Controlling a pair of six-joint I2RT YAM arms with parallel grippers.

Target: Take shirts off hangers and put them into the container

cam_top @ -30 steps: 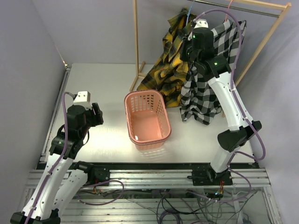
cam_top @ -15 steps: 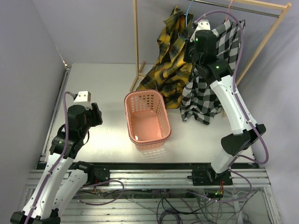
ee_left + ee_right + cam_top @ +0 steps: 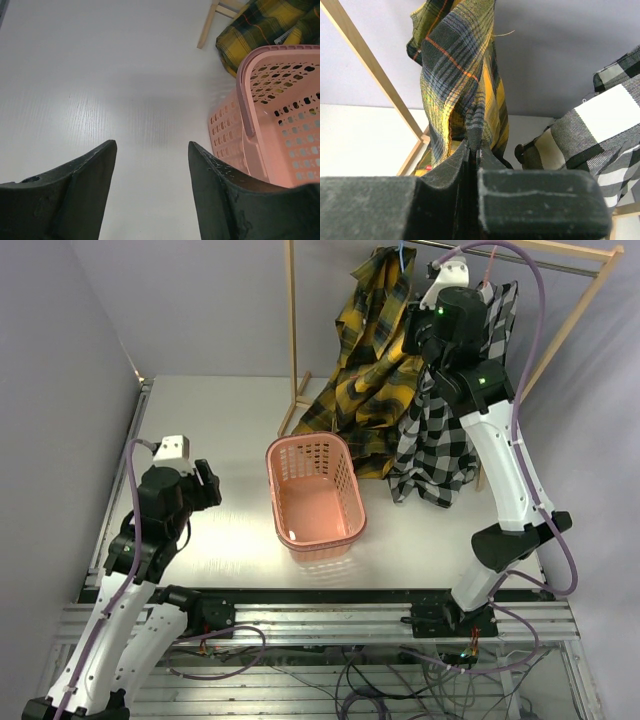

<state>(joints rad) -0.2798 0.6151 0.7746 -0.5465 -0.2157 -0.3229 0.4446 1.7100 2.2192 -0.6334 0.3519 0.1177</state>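
Observation:
The yellow-and-dark plaid shirt point(image 3: 372, 370) hangs from a light blue hanger point(image 3: 402, 254) on the rack, and its lower part lies on the table behind the basket. My right gripper point(image 3: 414, 338) is raised beside it and is shut on a fold of the plaid fabric point(image 3: 476, 125). The black-and-white check shirt point(image 3: 438, 440) hangs to the right, partly behind my right arm, under a pink hanger hook point(image 3: 488, 265). The salmon-pink basket point(image 3: 347, 502) stands mid-table with no clothing in it. My left gripper point(image 3: 210, 485) is low at the left, open over bare table point(image 3: 152, 145).
The wooden rack frame point(image 3: 291, 330) has a post just behind the basket and a slanted leg point(image 3: 555, 345) at the right. A grey wall stands behind the rack. In the left wrist view the basket's rim point(image 3: 247, 100) is to the right of the fingers.
My right gripper has shut on the plaid shirt and risen, pulling the fabric up along the rack. The left arm has barely moved.

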